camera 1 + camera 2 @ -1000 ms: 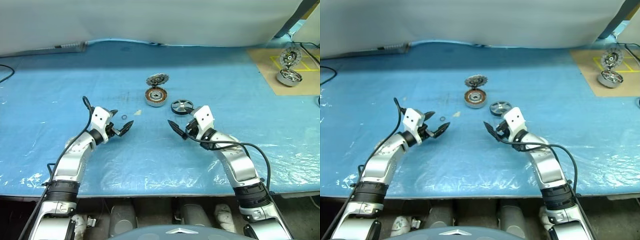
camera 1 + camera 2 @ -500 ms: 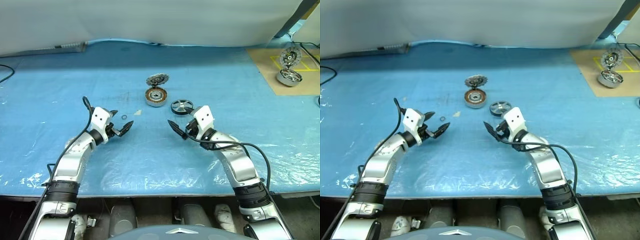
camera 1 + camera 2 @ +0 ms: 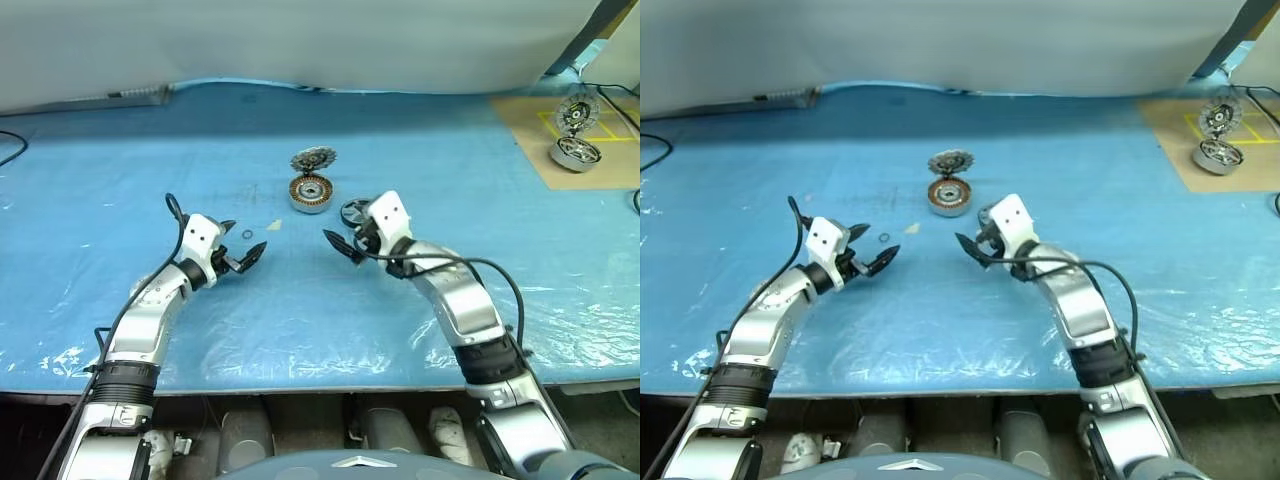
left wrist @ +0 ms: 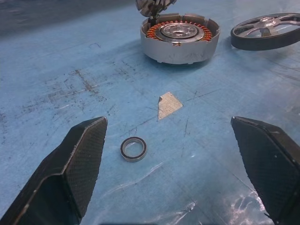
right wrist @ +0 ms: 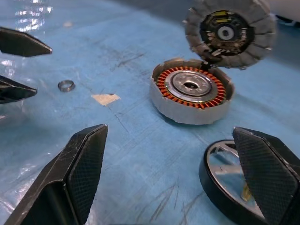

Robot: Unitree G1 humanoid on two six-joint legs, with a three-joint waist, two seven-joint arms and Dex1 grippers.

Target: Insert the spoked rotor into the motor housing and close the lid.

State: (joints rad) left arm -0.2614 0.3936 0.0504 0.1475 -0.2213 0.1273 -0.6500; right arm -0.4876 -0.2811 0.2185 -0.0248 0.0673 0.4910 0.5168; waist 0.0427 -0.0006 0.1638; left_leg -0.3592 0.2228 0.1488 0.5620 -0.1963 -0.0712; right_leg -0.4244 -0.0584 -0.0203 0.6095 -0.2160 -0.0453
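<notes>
One shallow round silver-grey motor housing (image 5: 191, 96) is seen resting on the blue plastic-covered table (image 3: 120, 170), with a copper-orange winding ring and a silver centre visible inside its open cup; no rotor is seated in it. The round finned silvery lid (image 5: 229, 32) is hinged to the housing's far rim and is held upright, its inner face turned toward the robot. The dark-rimmed spoked rotor (image 4: 267, 30) is laid flat on the table just beside the housing, on the robot's right, apart from it. The right gripper (image 3: 345, 238) is positioned in the air just short of the rotor, its two black fingers spread wide with nothing between them. The left gripper (image 3: 242, 250) is held well to the left of the housing, its fingers likewise spread wide and empty. A small dark bearing ring (image 4: 133, 149) and a pale scrap of tape (image 4: 168, 104) are found on the table between the left gripper and the housing. A second silvery hinged motor (image 3: 574, 150) is placed on the brown board (image 3: 530, 130) at the far right.
</notes>
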